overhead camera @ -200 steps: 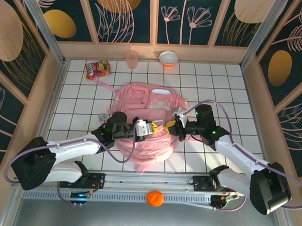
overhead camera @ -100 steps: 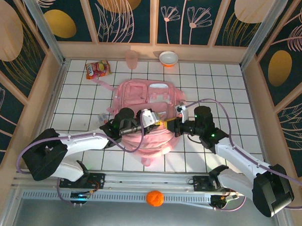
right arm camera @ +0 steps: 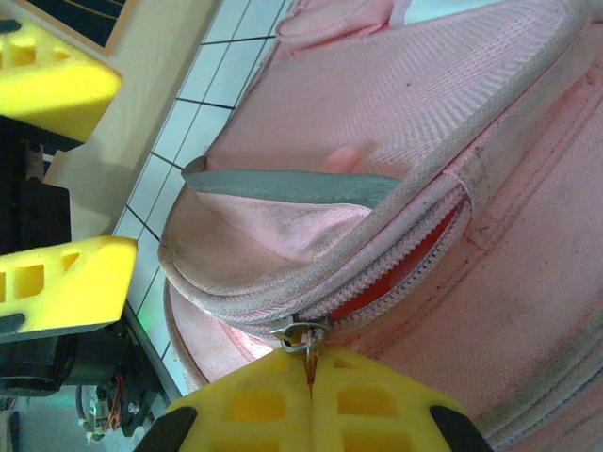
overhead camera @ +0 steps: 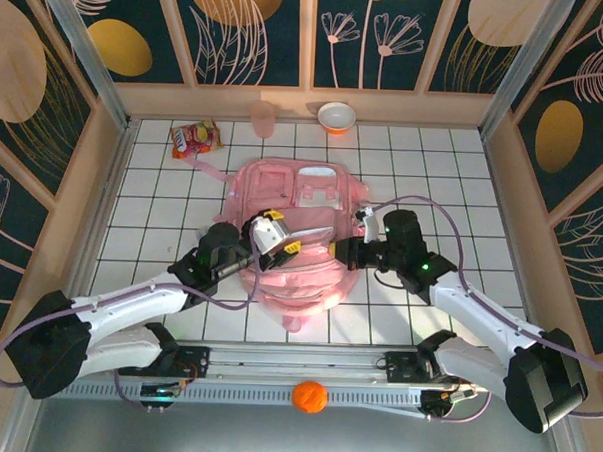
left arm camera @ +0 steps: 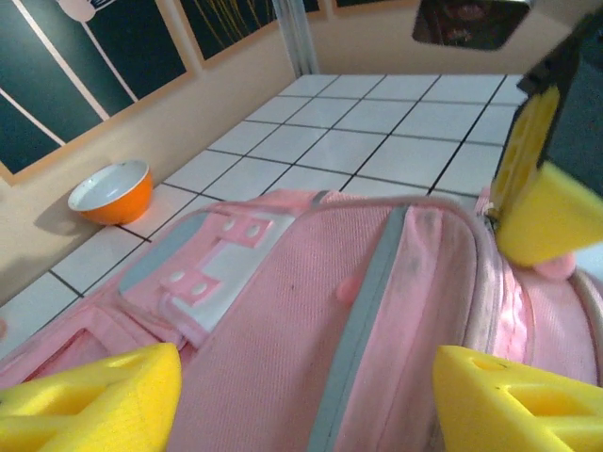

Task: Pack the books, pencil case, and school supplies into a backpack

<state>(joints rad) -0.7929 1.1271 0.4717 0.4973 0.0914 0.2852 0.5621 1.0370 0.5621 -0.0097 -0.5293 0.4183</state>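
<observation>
The pink backpack (overhead camera: pixel 293 248) lies flat in the middle of the white-tiled tabletop (overhead camera: pixel 162 220), with both arms reaching over it from the near edge. The right gripper (right arm camera: pixel 309 377) has its yellow fingers pressed together on the small metal zip pull (right arm camera: pixel 303 333) at the corner of a pocket. Along that zip a gap stands part open, with red showing inside. The left gripper (left arm camera: pixel 301 405) hangs over the bag's front panel with its fingers spread wide and nothing between them. I cannot tell whether it touches the cloth.

I take the step in hand to be running this zip, though which way I cannot say. To do it well, the right gripper should draw the pull along the line of the teeth, low and following the curve of the seam, not lifting away. The soft bag will likely bunch and drag with the pull. The left fingers would do best coming down on the fabric near the slider to hold it taut.
</observation>
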